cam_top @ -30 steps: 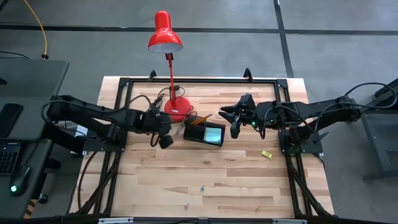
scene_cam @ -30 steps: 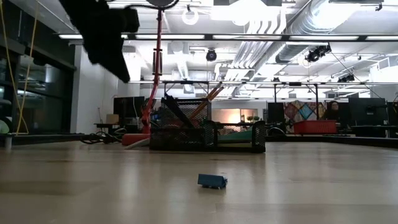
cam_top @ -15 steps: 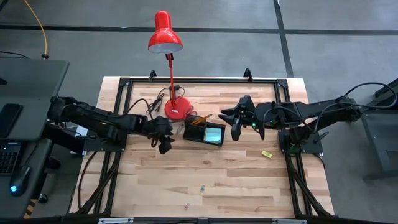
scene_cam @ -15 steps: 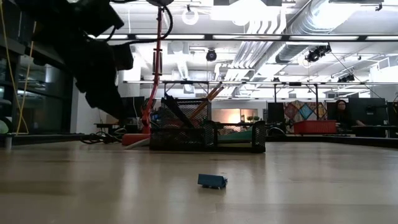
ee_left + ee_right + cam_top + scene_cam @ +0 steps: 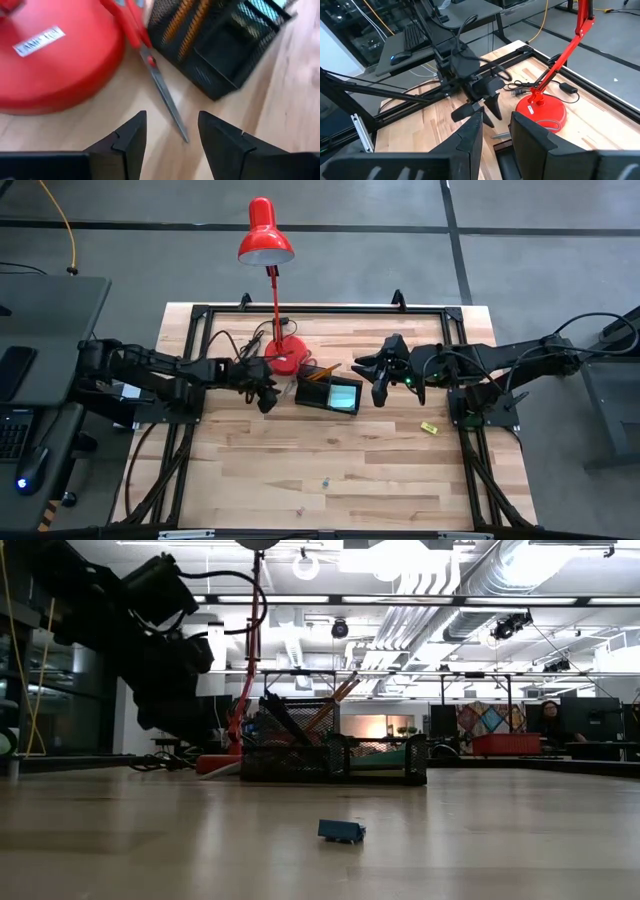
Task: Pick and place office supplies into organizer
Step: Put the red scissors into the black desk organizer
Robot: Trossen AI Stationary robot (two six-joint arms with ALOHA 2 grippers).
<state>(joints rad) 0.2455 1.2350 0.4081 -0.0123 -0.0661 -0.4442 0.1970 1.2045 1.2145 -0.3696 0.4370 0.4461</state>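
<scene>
Lying flat, red-handled scissors (image 5: 159,85) (blades closed) beside organizer (image 5: 220,45); left gripper (image 5: 170,131) open above.

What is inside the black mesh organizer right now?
In the organizer, orange pencils lean in one compartment and a teal sticky-note pad lies in the other. The mesh walls hide whatever else sits at the bottom.

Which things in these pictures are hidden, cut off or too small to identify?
- Scissors: handles cut off by the left wrist view's top edge.
- Organizer: its mesh wall hides most contents in the low view.
- Small blue item: too small to identify; low view.
- Tiny yellow block: shape unclear in the high view.
</scene>
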